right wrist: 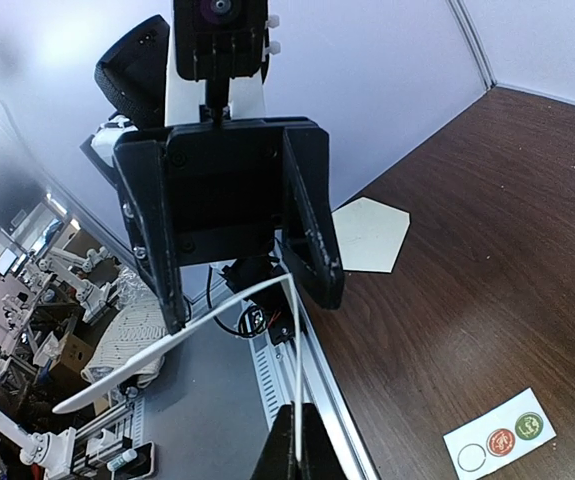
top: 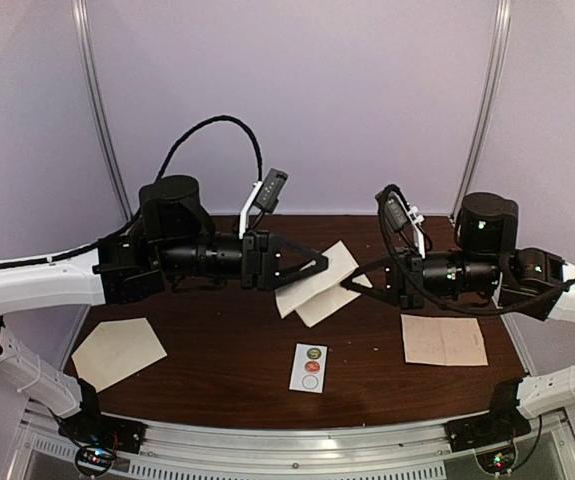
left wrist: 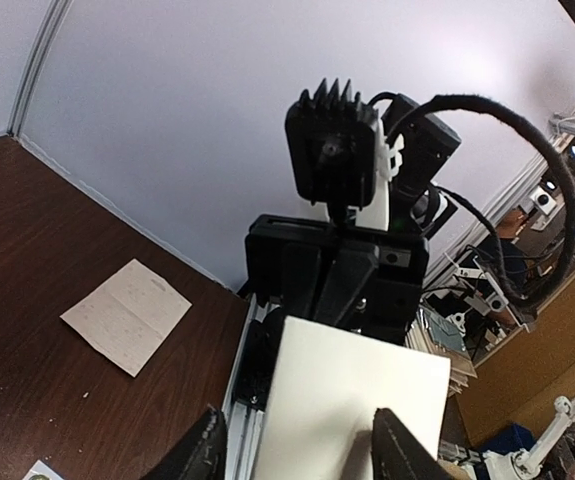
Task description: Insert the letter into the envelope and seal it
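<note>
Dark brown table [top: 227,330], pale lilac walls behind.

Top view: the sticker card [top: 310,367] is lying near the front edge and is serving as the landmark here. The envelope [top: 117,350] is lying flat well left of the card, flap open, nothing touching it. A pinkish creased sheet [top: 445,340] is lying to the right of the card. Behind the card and off the table, the letter [top: 307,292] is hanging between the two arms. The right gripper [top: 350,284] is pinching its right end. The left gripper [top: 319,262] is reaching in from the left and overlapping the letter.

Left wrist view: the left fingers [left wrist: 202,450] are standing apart with the letter [left wrist: 347,400] between them, not clamped. The pinkish sheet [left wrist: 127,315] is lying beyond the card's corner [left wrist: 42,470].

Right wrist view: the right gripper [right wrist: 292,455] is holding its jaws closed on the letter's edge [right wrist: 295,380]. The letter is bending over in a fold between the left gripper's [right wrist: 249,305] spread jaws. The envelope [right wrist: 367,235] is lying well beyond the card [right wrist: 497,440].
</note>
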You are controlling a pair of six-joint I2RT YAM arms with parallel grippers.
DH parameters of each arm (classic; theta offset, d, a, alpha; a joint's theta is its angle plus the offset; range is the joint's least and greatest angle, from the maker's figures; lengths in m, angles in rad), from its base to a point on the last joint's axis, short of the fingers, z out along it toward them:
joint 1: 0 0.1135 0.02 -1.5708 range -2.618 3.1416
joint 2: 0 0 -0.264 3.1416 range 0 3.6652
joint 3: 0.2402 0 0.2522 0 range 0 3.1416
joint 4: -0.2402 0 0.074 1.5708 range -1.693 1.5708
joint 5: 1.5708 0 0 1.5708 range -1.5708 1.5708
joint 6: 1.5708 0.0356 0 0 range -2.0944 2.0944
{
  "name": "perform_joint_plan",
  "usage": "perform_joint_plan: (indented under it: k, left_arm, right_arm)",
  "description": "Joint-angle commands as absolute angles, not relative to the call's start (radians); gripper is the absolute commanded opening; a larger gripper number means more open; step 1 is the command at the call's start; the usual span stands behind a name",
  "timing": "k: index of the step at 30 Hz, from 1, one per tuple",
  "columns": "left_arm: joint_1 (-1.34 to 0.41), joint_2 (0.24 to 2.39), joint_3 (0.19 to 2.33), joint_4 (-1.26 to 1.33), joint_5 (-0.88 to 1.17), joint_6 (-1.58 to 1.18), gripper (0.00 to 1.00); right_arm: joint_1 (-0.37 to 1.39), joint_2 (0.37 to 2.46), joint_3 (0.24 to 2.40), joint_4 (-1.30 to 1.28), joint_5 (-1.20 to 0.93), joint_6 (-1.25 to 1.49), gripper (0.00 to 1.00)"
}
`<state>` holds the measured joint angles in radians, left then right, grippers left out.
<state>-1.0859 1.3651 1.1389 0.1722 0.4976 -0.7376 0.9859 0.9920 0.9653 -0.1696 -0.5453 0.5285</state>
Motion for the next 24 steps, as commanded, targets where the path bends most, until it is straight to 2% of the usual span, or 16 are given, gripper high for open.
perform_joint_plan:
  k: [1,3,5,10,17,22,24]
  left_arm:
    - [-1.09,1.364,1.138,0.221,0.531,-0.725,0.46]
    - [-1.09,1.371,1.138,0.22,0.548,-0.724,0.38]
    - [-1.091,1.377,1.138,0.218,0.559,-0.72,0.35]
    - [-1.093,1.388,1.14,0.208,0.569,-0.711,0.33]
    - [-1.097,1.393,1.139,0.207,0.58,-0.703,0.18]
    - [-1.098,1.385,1.135,0.206,0.574,-0.698,0.02]
    - [-1.097,1.383,1.137,0.206,0.569,-0.695,0.0]
  right_arm:
    - [0.982,0.974,1.002,-0.178,-0.538,0.517,0.0]
    - [0.982,0.974,1.005,-0.181,-0.536,0.517,0.0]
    - [0.982,0.974,1.008,-0.181,-0.533,0.517,0.0]
    - [0.982,0.976,1.016,-0.182,-0.537,0.515,0.0]
    - [0.982,0.979,1.024,-0.188,-0.518,0.511,0.0]
    - [0.982,0.968,1.032,-0.199,-0.48,0.509,0.0]
    - [0.981,0.957,1.028,-0.197,-0.461,0.512,0.0]
